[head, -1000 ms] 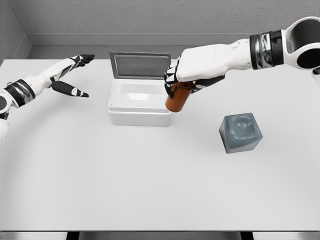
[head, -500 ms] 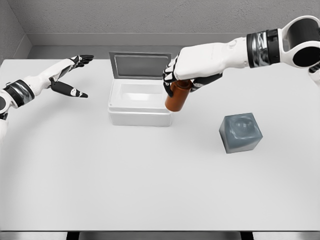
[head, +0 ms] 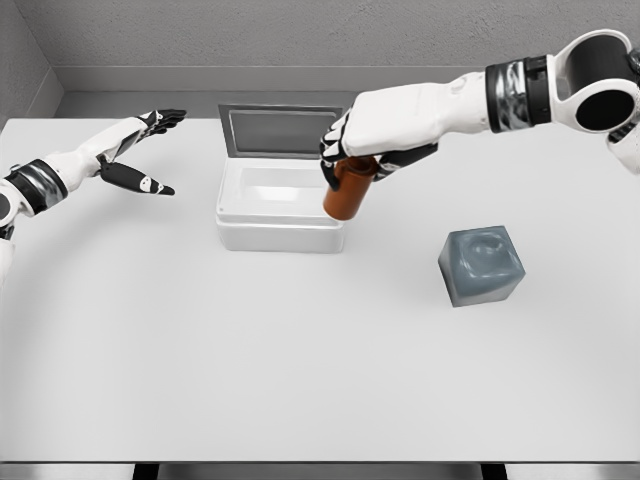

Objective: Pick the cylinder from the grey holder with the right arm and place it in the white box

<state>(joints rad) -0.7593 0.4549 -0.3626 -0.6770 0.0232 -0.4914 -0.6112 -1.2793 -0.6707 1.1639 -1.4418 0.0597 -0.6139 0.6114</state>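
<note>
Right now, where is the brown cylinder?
In the head view the brown cylinder sits just right of centre, gripped by the right hand at the right edge of the open white box, left of and behind the empty grey holder.

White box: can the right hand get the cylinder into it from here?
Probably yes. The box has its lid up, and the right hand holds the cylinder at its right rim with nothing between.

Top of the brown cylinder hidden inside the right robot hand; box right rim behind it.
</note>
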